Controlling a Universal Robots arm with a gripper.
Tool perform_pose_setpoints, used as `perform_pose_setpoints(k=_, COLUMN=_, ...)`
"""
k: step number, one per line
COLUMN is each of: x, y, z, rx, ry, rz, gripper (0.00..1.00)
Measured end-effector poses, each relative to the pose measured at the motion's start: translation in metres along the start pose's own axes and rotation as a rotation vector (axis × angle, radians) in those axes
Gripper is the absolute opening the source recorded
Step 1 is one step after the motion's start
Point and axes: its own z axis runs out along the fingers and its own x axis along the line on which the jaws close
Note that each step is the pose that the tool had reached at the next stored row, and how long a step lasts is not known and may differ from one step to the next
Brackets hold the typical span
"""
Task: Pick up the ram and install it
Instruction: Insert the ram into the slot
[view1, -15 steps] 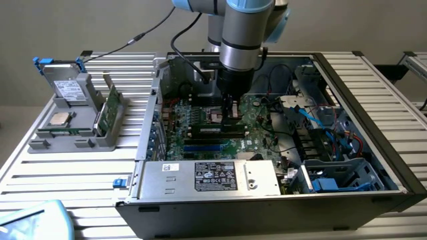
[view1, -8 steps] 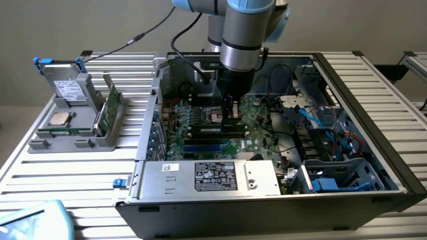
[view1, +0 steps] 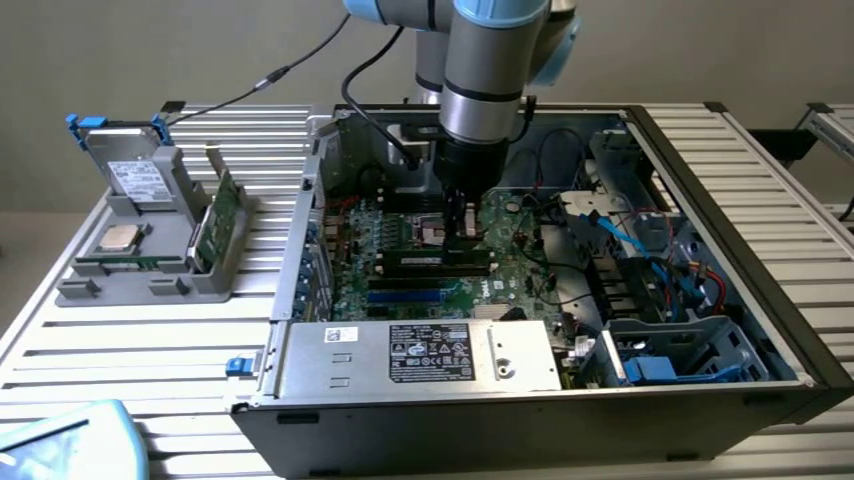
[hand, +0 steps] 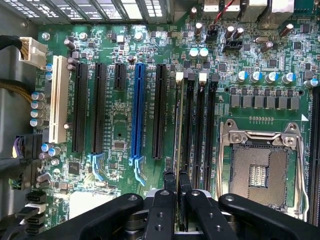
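The pincer (hand: 177, 180) is clamped on the ram (hand: 178, 125). Its two black fingers (hand: 167, 200) press on either face of the thin green stick, which the wrist view sees edge-on, running along the black memory slots (hand: 200, 130) beside the processor socket (hand: 260, 170). Whether the stick sits in its slot or hangs just above it cannot be told — its lower edge is hidden behind its own top edge. In the exterior view the arm (view1: 481, 70) is cut off at the top and covers the board behind it. The motherboard (hand: 115, 135) lies in an open computer case (view1: 747, 200). The case rests on a slatted metal table (view1: 134, 350). On the exterior view's left stands a grey holder (view1: 134, 285) — a blue object (view1: 60, 440) in the corner is cut off. A plain beige wall (view1: 160, 50) stands behind.
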Motion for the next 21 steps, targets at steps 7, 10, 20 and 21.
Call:
perform_pose_setpoints(k=7, x=0.0006, y=-0.0005, z=0.0006, rx=-0.0002, ry=0.0, rz=0.0, gripper=0.14)
perform_pose_setpoints(k=10, x=0.0009, y=-0.0007, z=0.0006, rx=-0.0004, ry=0.0, rz=0.0, gripper=0.14)
perform_pose_setpoints(k=20, x=0.0009, y=-0.0009, z=0.0017, rx=-0.0005, ry=-0.0003, rz=0.0, gripper=0.14)
perform_pose_setpoints(k=21, x=0.0008, y=-0.0009, z=0.0018, rx=-0.0005, ry=-0.0005, rz=0.0, gripper=0.14)
